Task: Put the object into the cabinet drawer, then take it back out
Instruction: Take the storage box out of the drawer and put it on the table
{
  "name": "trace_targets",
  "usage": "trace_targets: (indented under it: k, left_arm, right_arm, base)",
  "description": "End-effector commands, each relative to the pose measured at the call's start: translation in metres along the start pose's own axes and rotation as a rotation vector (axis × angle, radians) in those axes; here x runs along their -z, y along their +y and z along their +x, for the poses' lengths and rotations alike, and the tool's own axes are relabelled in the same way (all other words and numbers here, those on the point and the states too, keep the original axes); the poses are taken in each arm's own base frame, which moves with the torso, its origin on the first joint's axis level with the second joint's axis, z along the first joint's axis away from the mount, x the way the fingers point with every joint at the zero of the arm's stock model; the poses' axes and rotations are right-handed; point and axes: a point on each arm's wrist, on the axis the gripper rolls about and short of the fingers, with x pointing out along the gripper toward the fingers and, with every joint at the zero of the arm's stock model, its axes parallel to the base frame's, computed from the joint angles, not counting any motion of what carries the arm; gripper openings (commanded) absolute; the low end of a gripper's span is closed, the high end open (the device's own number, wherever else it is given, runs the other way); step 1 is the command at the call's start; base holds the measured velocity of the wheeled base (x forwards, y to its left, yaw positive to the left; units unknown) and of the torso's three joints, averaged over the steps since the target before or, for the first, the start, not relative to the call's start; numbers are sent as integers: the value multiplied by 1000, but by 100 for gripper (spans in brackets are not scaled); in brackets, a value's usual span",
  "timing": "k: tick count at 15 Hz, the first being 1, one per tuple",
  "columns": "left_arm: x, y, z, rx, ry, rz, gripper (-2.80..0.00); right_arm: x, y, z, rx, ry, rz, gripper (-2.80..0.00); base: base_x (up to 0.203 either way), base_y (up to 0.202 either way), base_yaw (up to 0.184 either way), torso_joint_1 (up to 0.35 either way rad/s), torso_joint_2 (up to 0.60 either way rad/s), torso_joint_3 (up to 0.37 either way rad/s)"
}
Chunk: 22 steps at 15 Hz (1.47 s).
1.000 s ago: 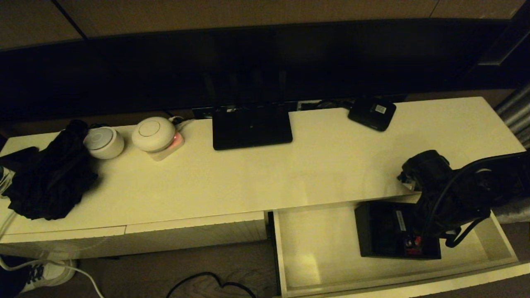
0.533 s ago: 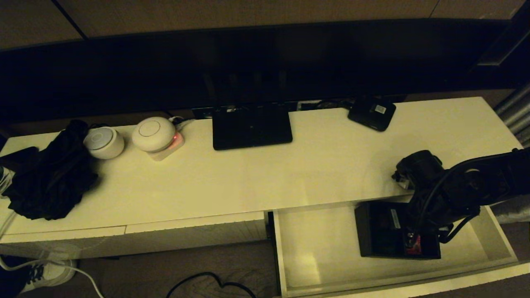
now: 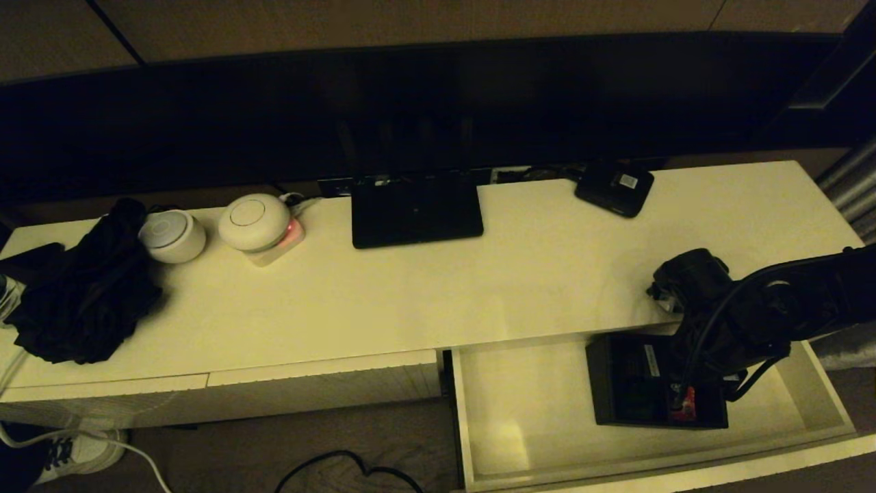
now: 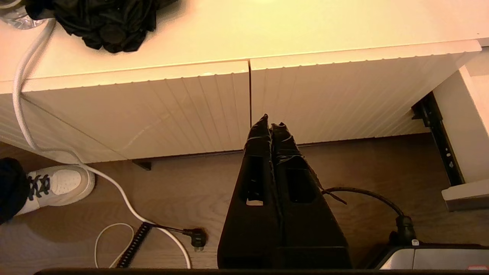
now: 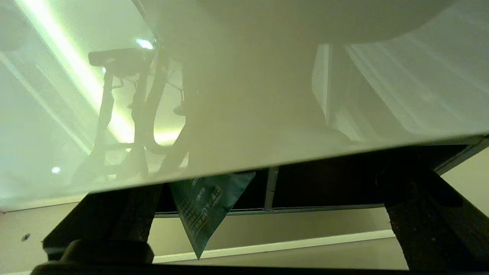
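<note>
Black divided box (image 3: 636,383) shows red packet; right end effector (image 3: 691,387) spread wide, empty.

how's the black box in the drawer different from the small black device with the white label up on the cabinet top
The black box is larger, open-topped with inner dividers, and shows a red packet inside; the small black device is flat and closed, with a white label on top. The box sits in the open drawer, under the right gripper; the device lies at the back of the cabinet top, away from both arms. Both are black and roughly rectangular.
</note>
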Motion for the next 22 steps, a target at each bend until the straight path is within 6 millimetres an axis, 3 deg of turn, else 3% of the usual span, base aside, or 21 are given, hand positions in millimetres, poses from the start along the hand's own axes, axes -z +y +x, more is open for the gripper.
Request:
trace_targets:
  k: [1,9,10,11,22]
  left_arm:
    - [1,0,0,-1,3,0,-280]
    - [1,0,0,-1,3,0,-280]
    - [1,0,0,-1,3,0,-280]
    - [1,0,0,-1,3,0,-280]
    - [1,0,0,-1,3,0,-280]
  right_arm:
    - [2,1,-5,-3,-6,-2,0]
    - [13,-3,-7,1,23,-1,0]
    - [14,-2,-7,0,20,-2,-34]
    - [13,-2,-8,-1,17,-2,-280]
    - [19,-2,-4,-3,22,-7,-280]
  base:
    - [0,0,0,0,0,0]
    - [0,0,0,4,0,0]
    - [0,0,0,0,0,0]
    - [0,0,0,0,0,0]
    - [0,0,0,0,0,0]
